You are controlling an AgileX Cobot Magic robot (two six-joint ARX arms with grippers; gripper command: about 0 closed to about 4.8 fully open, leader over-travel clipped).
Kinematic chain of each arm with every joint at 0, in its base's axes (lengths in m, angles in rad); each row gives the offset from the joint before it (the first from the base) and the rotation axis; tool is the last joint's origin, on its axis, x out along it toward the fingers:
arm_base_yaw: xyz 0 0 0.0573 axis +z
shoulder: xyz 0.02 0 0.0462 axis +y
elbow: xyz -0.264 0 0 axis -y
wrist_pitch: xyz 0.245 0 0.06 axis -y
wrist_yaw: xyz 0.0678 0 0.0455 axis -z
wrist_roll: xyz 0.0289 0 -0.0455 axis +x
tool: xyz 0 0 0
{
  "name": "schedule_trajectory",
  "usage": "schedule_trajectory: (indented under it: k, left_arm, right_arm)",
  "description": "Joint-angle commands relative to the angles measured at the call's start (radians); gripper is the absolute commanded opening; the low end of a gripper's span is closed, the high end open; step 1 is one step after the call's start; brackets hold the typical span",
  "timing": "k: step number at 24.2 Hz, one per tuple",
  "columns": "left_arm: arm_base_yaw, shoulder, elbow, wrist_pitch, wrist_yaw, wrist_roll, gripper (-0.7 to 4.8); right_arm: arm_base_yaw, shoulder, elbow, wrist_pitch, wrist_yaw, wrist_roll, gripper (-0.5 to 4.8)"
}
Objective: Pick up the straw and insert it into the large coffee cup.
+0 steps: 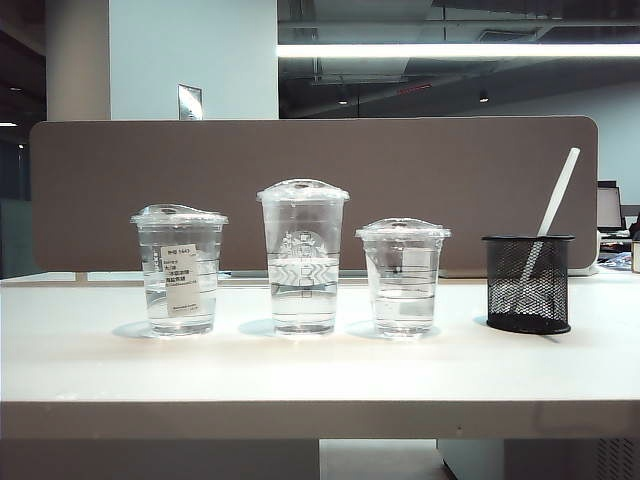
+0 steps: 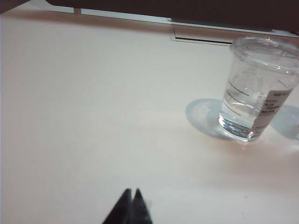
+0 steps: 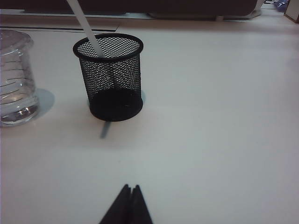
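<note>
Claws (image 2: 131, 192) (image 3: 131, 188) pinched; wrist cams only, prob. empty.

We look across a smooth white tabletop (image 1: 300, 370) toward a long grey-brown fabric divider panel with rounded corners (image 1: 320, 170) standing at its far edge. Behind the panel a pale blue-white square column (image 1: 190, 55) rises, carrying a small framed notice (image 1: 190, 102). A long fluorescent strip light (image 1: 460, 50) glows under a dark open ceiling with exposed ducts.
</note>
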Motion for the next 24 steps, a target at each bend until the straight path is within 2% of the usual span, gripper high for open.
schedule_trajectory:
  k: [1, 13, 15, 17, 18, 20, 22, 24]
  left_arm:
    - [0.000, 0.001, 0.000, -0.006, 0.000, -0.003, -0.04]
    - [0.000, 0.001, 0.024, -0.037, -0.036, 0.023, -0.04]
    - [-0.001, 0.001, 0.089, -0.080, 0.014, 0.020, -0.04]
    - [-0.001, 0.037, 0.261, -0.109, 0.129, 0.022, -0.04]
    - [-0.001, 0.072, 0.387, -0.135, 0.231, 0.022, -0.04]
    - [-0.001, 0.113, 0.537, -0.215, 0.350, 0.026, -0.04]
    - [-0.002, 0.154, 0.687, -0.357, 0.446, 0.027, -0.04]
    - [-0.009, 0.190, 0.832, -0.541, 0.473, 0.023, -0.04]
  right_arm:
    - [0.001, -0.001, -0.007, 0.014, 0.002, 0.000, -0.01]
    - [0.001, -0.001, -0.007, 0.014, 0.002, 0.000, -0.01]
    - [0.001, -0.001, -0.007, 0.014, 0.002, 0.000, -0.01]
    - [0.001, -0.001, -0.007, 0.014, 0.002, 0.000, -0.01]
    - [0.001, -0.001, -0.007, 0.014, 0.002, 0.000, -0.01]
    - [0.001, -0.001, -0.007, 0.013, 0.002, 0.000, -0.01]
    - [0.001, -0.001, -0.007, 0.014, 0.002, 0.000, -0.01]
    - [0.001, -0.001, -0.007, 0.014, 0.002, 0.000, -0.01]
